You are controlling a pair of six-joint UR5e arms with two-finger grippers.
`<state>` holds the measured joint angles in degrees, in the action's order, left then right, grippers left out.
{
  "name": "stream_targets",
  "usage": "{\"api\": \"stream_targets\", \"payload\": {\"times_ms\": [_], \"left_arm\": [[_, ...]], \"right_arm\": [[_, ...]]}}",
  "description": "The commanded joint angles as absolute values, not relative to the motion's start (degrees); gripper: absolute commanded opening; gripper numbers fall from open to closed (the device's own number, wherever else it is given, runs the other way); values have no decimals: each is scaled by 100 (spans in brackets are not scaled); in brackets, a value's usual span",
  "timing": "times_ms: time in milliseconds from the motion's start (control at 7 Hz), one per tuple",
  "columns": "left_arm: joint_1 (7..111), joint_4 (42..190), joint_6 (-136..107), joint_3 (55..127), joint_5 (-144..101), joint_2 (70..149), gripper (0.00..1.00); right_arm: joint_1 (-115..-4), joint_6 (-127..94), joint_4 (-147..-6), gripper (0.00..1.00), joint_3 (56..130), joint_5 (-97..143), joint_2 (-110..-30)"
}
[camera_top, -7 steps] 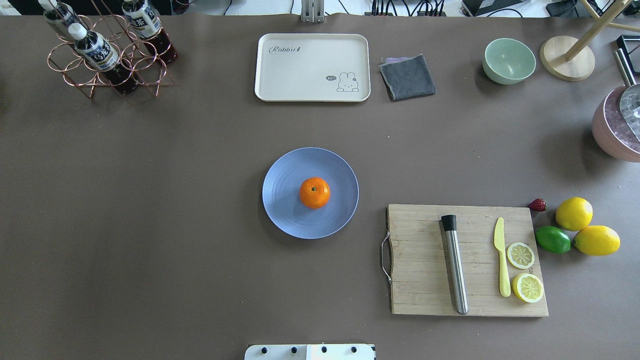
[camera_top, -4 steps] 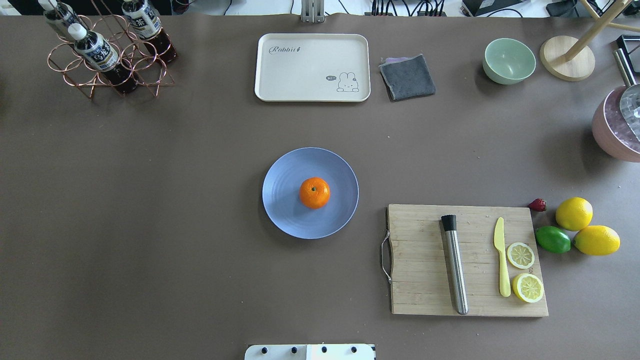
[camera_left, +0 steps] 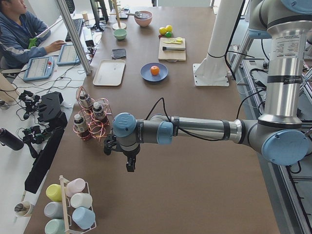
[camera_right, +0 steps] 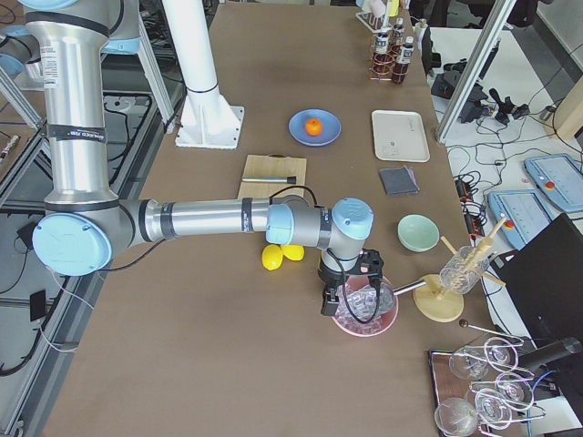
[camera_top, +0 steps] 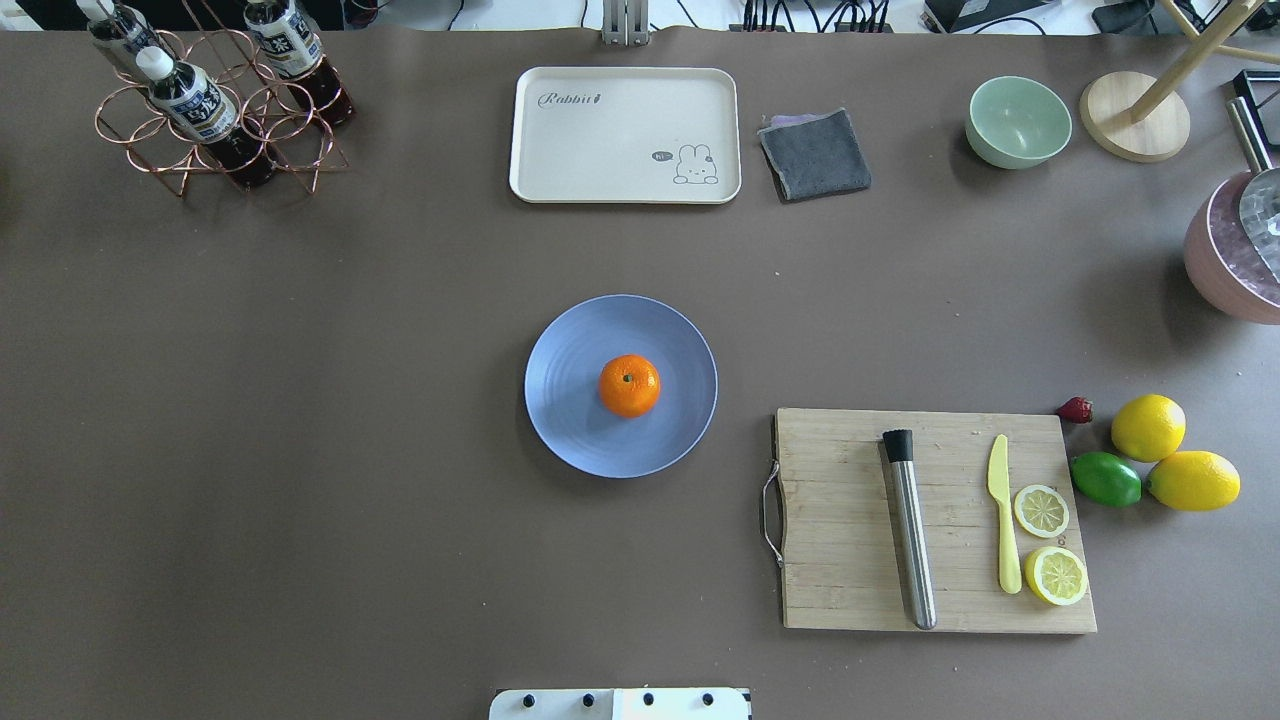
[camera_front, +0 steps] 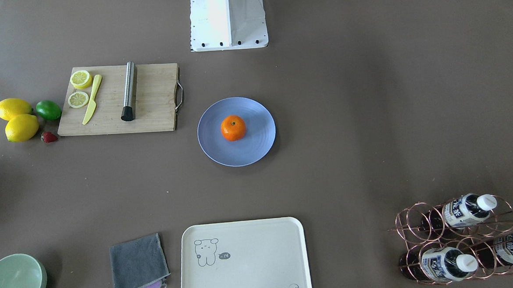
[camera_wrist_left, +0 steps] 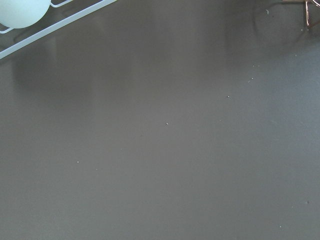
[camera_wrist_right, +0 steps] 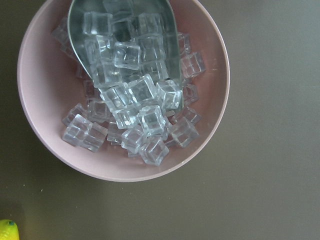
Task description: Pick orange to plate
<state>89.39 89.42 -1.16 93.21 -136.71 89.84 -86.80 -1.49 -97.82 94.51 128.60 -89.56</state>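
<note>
The orange (camera_top: 629,385) rests near the middle of the periwinkle-blue plate (camera_top: 570,430) at the table's centre; the front-facing view also shows the orange (camera_front: 233,127) on the plate (camera_front: 257,150). Neither arm appears in the overhead or front-facing views. In the exterior left view, my left gripper (camera_left: 129,166) hangs far from the plate, beside the bottle rack. In the exterior right view, my right gripper (camera_right: 346,296) hovers over a pink bowl of ice (camera_wrist_right: 45,135). Whether either is open or shut, I cannot tell.
A wooden cutting board (camera_top: 850,560) with a metal muddler, yellow knife and lemon slices lies right of the plate. Two lemons (camera_top: 1148,427), a lime (camera_top: 1105,479) and a strawberry sit beyond it. Cream tray (camera_top: 625,135), grey cloth, green bowl (camera_top: 1018,121) and bottle rack (camera_top: 215,110) line the far edge.
</note>
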Motion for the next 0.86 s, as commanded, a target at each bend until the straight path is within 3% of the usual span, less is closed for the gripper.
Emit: {"api": "stream_targets", "payload": {"times_ms": [0, 714], "left_arm": [[8938, 8938, -132, 9316, -13685, 8974, 98], [8956, 8982, -132, 9316, -13676, 8991, 98]], "right_arm": [[-8989, -141, -9782, 100, 9422, 12955, -9078], [-9185, -132, -9782, 100, 9422, 12955, -9158]]}}
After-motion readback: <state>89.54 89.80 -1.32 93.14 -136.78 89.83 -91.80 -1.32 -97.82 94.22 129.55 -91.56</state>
